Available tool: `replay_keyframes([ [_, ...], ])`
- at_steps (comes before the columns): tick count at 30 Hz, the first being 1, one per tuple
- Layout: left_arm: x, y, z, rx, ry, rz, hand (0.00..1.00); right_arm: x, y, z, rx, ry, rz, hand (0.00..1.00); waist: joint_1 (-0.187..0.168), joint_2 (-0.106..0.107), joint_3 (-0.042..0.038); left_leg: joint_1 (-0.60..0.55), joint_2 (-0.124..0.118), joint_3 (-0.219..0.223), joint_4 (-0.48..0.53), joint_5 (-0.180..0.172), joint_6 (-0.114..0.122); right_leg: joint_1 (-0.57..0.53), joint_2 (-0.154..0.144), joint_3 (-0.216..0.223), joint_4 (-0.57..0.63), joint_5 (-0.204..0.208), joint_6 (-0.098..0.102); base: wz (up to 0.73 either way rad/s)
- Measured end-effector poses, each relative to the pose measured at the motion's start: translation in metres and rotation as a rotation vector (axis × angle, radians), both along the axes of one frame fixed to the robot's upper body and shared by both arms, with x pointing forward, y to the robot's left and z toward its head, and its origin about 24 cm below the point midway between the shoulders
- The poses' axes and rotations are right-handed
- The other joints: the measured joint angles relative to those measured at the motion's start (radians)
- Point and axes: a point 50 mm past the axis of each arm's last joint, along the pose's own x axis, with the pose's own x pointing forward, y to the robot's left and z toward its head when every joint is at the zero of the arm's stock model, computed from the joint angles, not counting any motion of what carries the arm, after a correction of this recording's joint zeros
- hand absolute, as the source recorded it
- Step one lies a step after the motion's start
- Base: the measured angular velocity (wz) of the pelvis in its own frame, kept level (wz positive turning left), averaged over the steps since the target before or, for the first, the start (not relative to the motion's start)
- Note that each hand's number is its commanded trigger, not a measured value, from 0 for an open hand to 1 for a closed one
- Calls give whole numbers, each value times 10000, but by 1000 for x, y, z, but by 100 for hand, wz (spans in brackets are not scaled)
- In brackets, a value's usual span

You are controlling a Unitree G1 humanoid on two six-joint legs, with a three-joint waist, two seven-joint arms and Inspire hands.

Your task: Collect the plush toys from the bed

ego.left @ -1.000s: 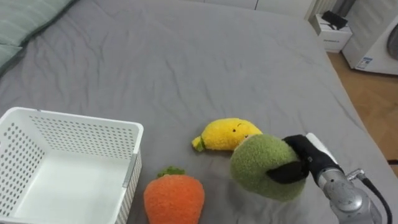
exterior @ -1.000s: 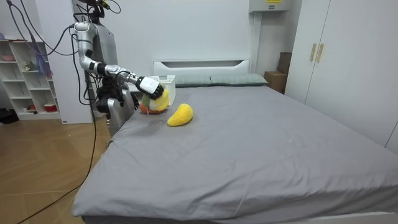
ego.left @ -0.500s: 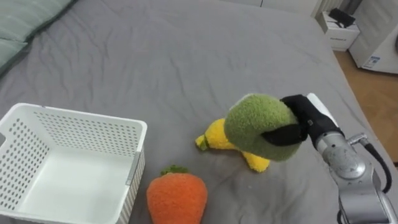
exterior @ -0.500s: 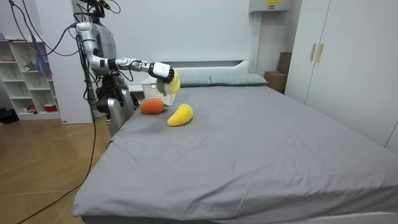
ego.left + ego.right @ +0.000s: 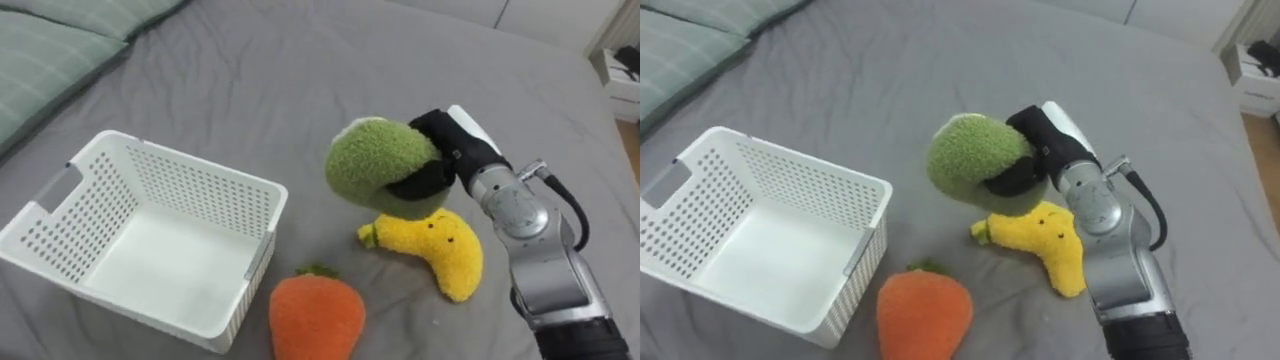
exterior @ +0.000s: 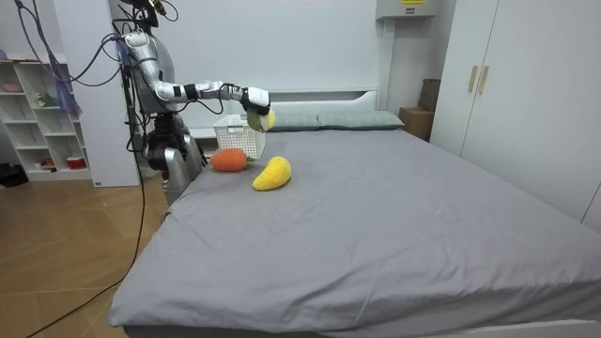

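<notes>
Gripping green plush toy (image 5: 385, 167) in right hand (image 5: 446, 158), fingers curled around it

We see fuzzy, matt plush on the green toy (image 5: 385, 165), the yellow banana (image 5: 445, 255) and the orange carrot (image 5: 315, 318). We take the white basket (image 5: 200, 185) for smooth plastic, the grey bedsheet (image 5: 250, 70) for matt cloth.

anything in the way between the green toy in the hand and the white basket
Nothing visible. The right hand holds the green toy in the air beside the open, empty basket; the carrot and banana lie lower on the bed, off that path.
</notes>
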Motion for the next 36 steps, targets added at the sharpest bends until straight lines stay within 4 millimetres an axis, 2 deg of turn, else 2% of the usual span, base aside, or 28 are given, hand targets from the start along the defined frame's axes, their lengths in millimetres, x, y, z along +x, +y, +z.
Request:
replay_keyframes([
  [3, 0, 0, 0, -44, 58, 8, 0, 4, 8, 5, 131, -82, 254, 100, 358, -72, 16, -175, -45, -284, 192, 5, 11, 8, -44, -367, 6, 0, 0, 30],
  [7, 2, 0, 1, -30, 2, -24, 0, 5, 14, 4, 100, 1, 432, 100, 802, -179, 82, -368, -178, -702, 199, 127, 57, -9, -136, -755, 11, -11, 18, 33],
  [12, -3, 4, 1, 108, 226, 57, 0, 2, 31, -11, -123, 601, 1092, 99, 1303, -286, 89, -431, -196, -775, 216, 152, 56, 11, -145, -791, 31, -11, 18, 8],
  [13, -1, 5, 2, 155, 214, 32, 0, 2, 32, -10, -25, 624, 1165, 97, 1321, -328, 89, -523, -219, -912, 285, 152, 56, 7, -142, -828, 29, -11, 18, 19],
  [14, -1, 6, 2, 187, 206, 26, 0, 3, 33, -10, 18, 618, 1182, 91, 1337, -353, 104, -543, -227, -951, 299, 160, 52, 7, -143, -826, 28, -11, 18, 22],
  [15, -1, 7, 2, 237, 241, 24, 0, 5, 34, -9, 48, 625, 1208, 80, 1406, -382, 122, -552, -231, -977, 313, 166, 47, 9, -137, -828, 24, -11, 19, 9],
  [16, -1, 7, 2, 244, 254, 39, 0, 7, 34, -9, 172, 681, 1146, 63, 1501, -392, 119, -551, -232, -981, 323, 166, 47, 16, -137, -852, 24, -11, 18, 4],
  [18, -2, 7, 2, 240, 307, 63, 0, 10, 33, -10, 341, 716, 971, 11, 1595, -390, 122, -569, -245, -1019, 341, 172, 49, 32, -142, -921, 24, -11, 18, 7],
  [19, -2, 7, 2, 236, 324, 66, 0, 12, 32, -11, 397, 750, 866, 0, 1613, -394, 121, -592, -265, -1077, 343, 193, 53, 33, -150, -945, 23, -11, 19, 14],
  [24, -2, 7, 2, 224, 390, 78, 0, 17, 31, -11, 513, 679, 521, 0, 1660, -387, 126, -705, -348, -1315, 345, 273, 74, 22, -188, -1088, 13, -12, 20, 15],
  [26, -2, 8, 2, 229, 426, 122, 0, 17, 31, -11, 577, 629, 436, 0, 1804, -386, 128, -701, -352, -1314, 349, 276, 77, 25, -193, -1089, 14, -12, 21, 2],
  [31, 4, 11, 4, 307, 327, 54, 0, 21, 36, -17, 625, 850, 357, 0, 1900, -375, 135, -784, -389, -1469, 426, 295, 79, 44, -213, -1305, 19, -13, 24, 9],
  [36, 6, 15, 5, 425, 395, -26, 0, 23, 32, -24, 505, 1010, 29, 0, 2011, -368, 139, -862, -422, -1563, 512, 299, 85, 44, -228, -1401, 19, -21, 37, 7],
])
